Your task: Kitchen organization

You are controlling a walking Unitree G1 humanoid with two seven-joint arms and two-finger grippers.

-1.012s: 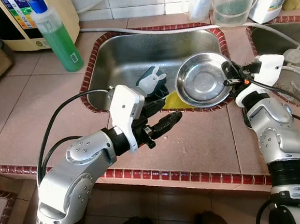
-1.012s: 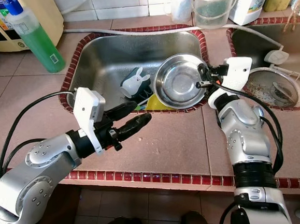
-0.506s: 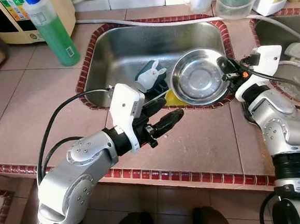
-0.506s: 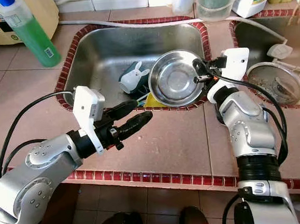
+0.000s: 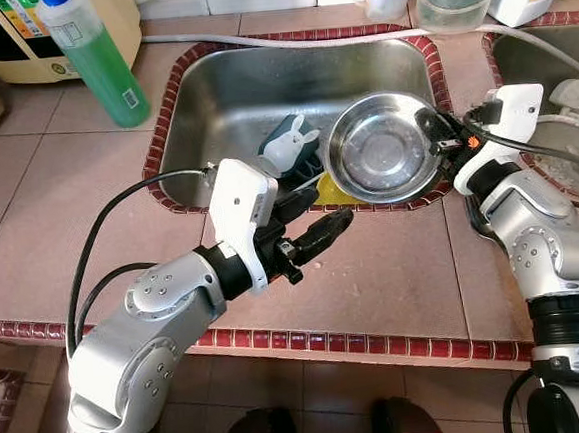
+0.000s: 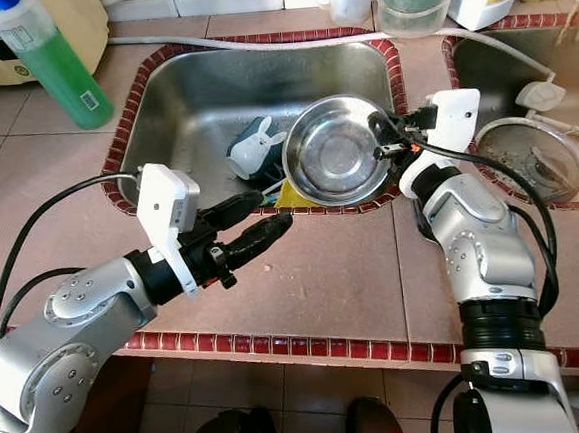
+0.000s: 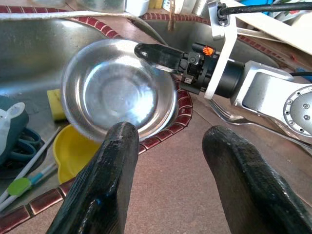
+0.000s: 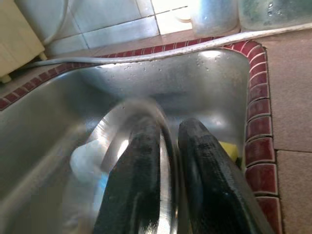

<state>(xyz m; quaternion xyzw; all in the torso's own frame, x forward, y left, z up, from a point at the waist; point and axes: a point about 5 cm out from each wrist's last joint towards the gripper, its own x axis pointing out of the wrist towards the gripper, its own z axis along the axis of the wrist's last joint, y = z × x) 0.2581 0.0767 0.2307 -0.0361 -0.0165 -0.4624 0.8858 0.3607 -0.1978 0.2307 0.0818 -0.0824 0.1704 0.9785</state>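
Left eye view: right gripper clamped on rim of steel bowl, bowl tilted over near right corner of sink. Left gripper parted, empty, above tiled counter just before sink edge. Green bottle upright beyond sink's left corner.
Left wrist view: yellow cup and yellow sponge under bowl, fork on counter beside right arm.
Right wrist view: fingers pinching bowl wall, one each side
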